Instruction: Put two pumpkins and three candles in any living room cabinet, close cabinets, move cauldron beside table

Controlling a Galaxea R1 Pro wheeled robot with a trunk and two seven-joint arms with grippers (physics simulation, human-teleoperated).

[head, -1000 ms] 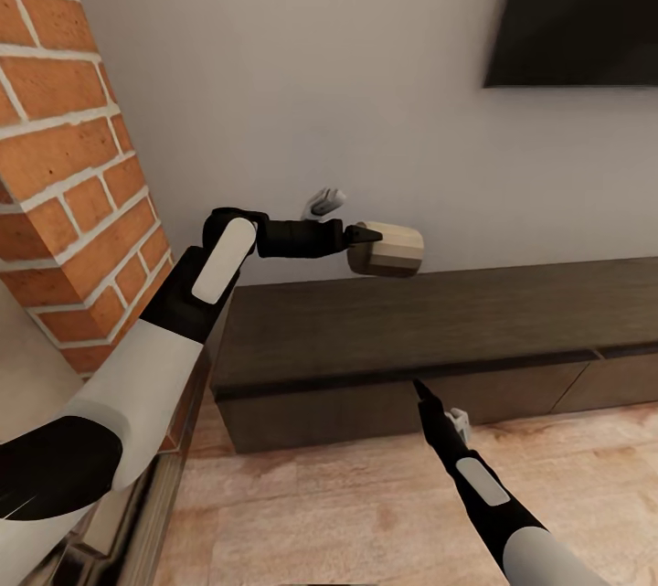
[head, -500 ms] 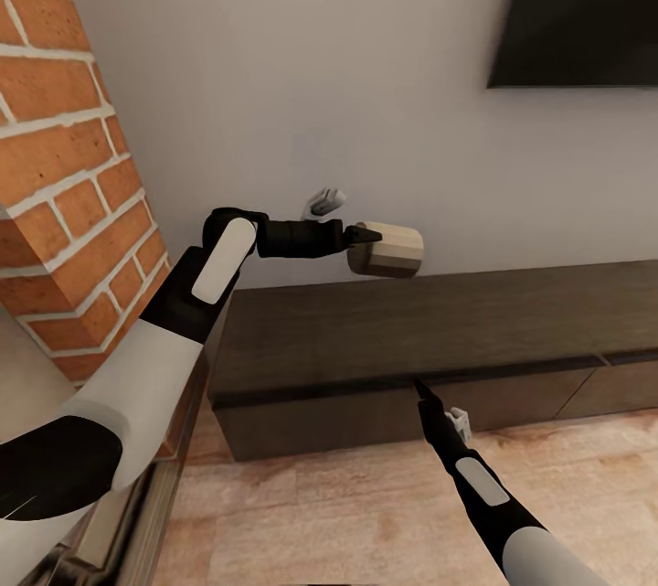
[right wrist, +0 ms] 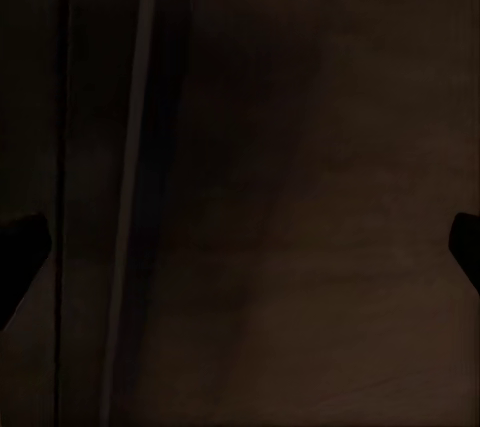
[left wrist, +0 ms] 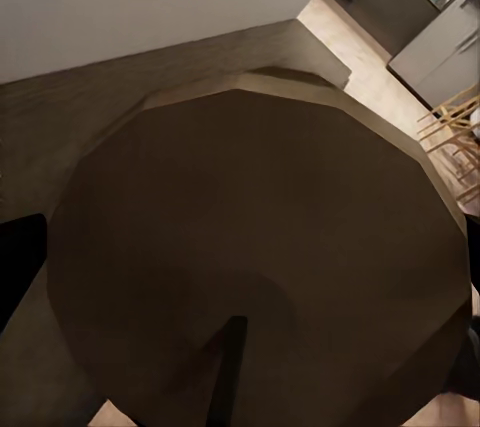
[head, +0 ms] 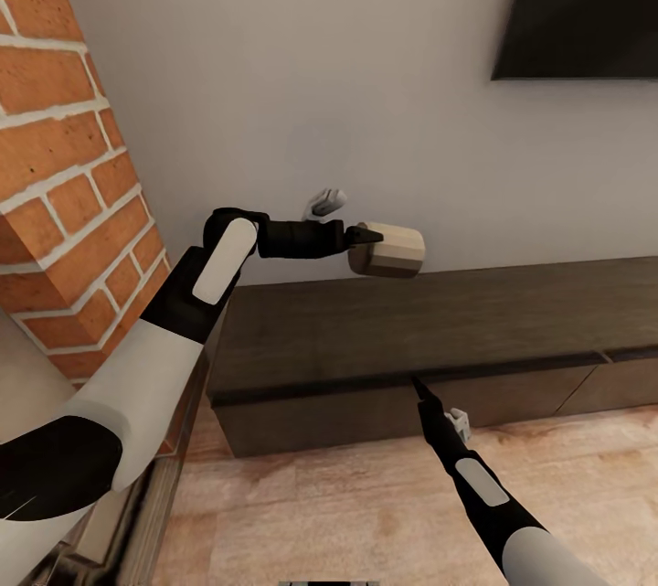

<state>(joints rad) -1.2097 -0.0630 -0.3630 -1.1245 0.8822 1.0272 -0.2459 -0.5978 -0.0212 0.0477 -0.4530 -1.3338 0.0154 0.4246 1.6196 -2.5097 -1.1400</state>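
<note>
one candle (head: pixel 387 250), a stout cylinder lying on its side, is clamped in the left gripper (head: pixel 364 237), held in the air above the left end of the long dark-brown cabinet (head: pixel 439 330) and close to the pale wall (head: pixel 302 65). the left arm reaches across from the brick fireplace (head: pixel 64 165), its jaws closed around the candle's near end. in the left wrist view the candle (left wrist: pixel 260 247) looms large and dark, with the cabinet's top (left wrist: pixel 60 117) behind it and, far off beyond the cabinet's end, what appears to be a kitchen area with grey units, though that part is small and hard to read.

the right gripper (head: pixel 420 388) points its dark tip at the cabinet's front, right at the upper edge of the left drawer face, and seems to touch or nearly touch it. the right wrist view presents dark wood grain (right wrist: pixel 300 187) up close with a paler vertical seam, and the two fingertips (right wrist: pixel 20 247) sit at opposite edges of that picture, so the jaws stand wide apart with nothing between them. the cabinet's drawers look shut along the visible front. a black tv (head: pixel 585 1) hangs on the wall above the cabinet's right part, and light wood plank floor (head: pixel 366 513) runs along the cabinet's base.
</note>
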